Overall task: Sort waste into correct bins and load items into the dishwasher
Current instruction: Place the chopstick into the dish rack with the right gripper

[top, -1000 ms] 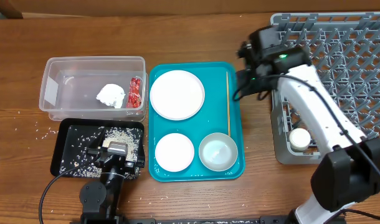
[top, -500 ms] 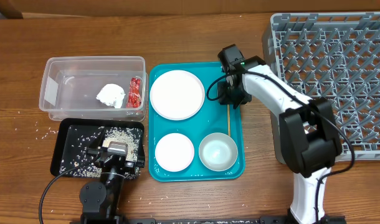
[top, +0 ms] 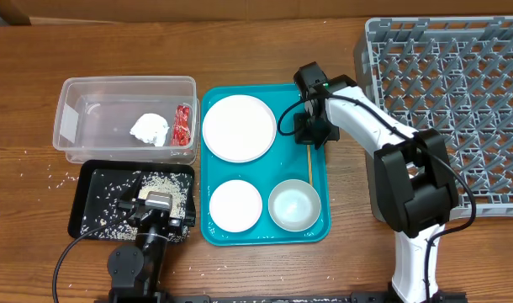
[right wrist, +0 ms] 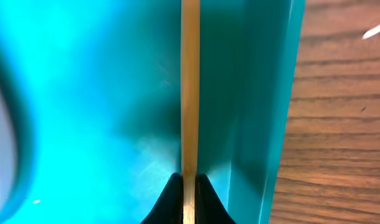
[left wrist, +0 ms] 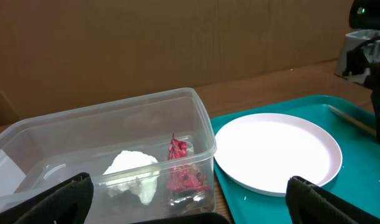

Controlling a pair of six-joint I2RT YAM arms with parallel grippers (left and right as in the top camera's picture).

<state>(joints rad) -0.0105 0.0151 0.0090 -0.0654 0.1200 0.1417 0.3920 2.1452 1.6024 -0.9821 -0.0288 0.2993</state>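
A thin wooden chopstick lies along the right side of the teal tray. My right gripper is shut on it, with a black finger pressed against each side. The large white plate, the smaller plate and a bowl rest on that tray. The clear tub holds the napkin wad and the red wrapper. Rice lies in the black tray. My left gripper stands open near the tub, holding nothing.
The grey dish rack fills the right side behind my right arm. Loose rice grains are scattered on the wooden table left of the black tray. The tray's raised right wall runs close beside the chopstick.
My right arm swung from the rack's left edge down to the teal tray, and its jaws closed on the chopstick. The left arm stayed still.
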